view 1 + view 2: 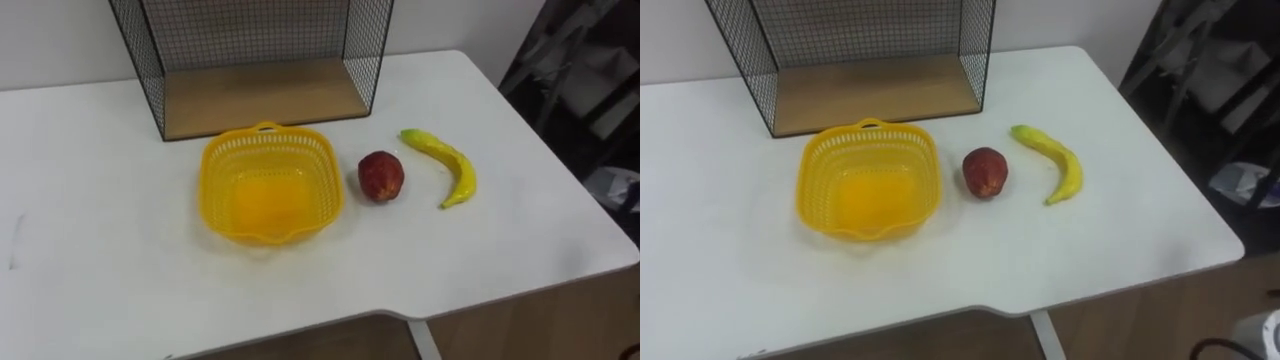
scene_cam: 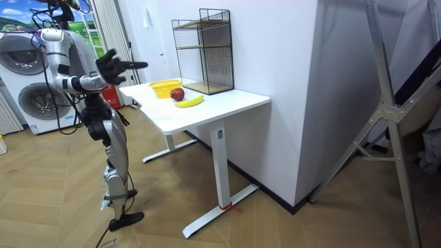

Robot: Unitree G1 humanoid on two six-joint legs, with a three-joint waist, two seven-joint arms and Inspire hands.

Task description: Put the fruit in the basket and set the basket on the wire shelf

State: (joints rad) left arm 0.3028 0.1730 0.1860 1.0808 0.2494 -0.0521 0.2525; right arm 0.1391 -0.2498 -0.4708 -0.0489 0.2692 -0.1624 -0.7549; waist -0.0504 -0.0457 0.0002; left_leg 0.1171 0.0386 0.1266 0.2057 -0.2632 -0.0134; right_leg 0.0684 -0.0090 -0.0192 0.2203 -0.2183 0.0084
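As the right robot hand [image 2: 110, 65] hovers spread (washer [image 2: 27, 103] behind), banana [image 1: 445, 165] lies on table [image 1: 100, 250].

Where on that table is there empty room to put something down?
The white table is bare left of the yellow basket and along its front edge; the wooden floor of the wire shelf is free too. Crowded: the row of basket, red apple and banana, with narrow gaps.

Wire shelf [image 1: 260, 95] just bhd basket [image 1: 268, 195]
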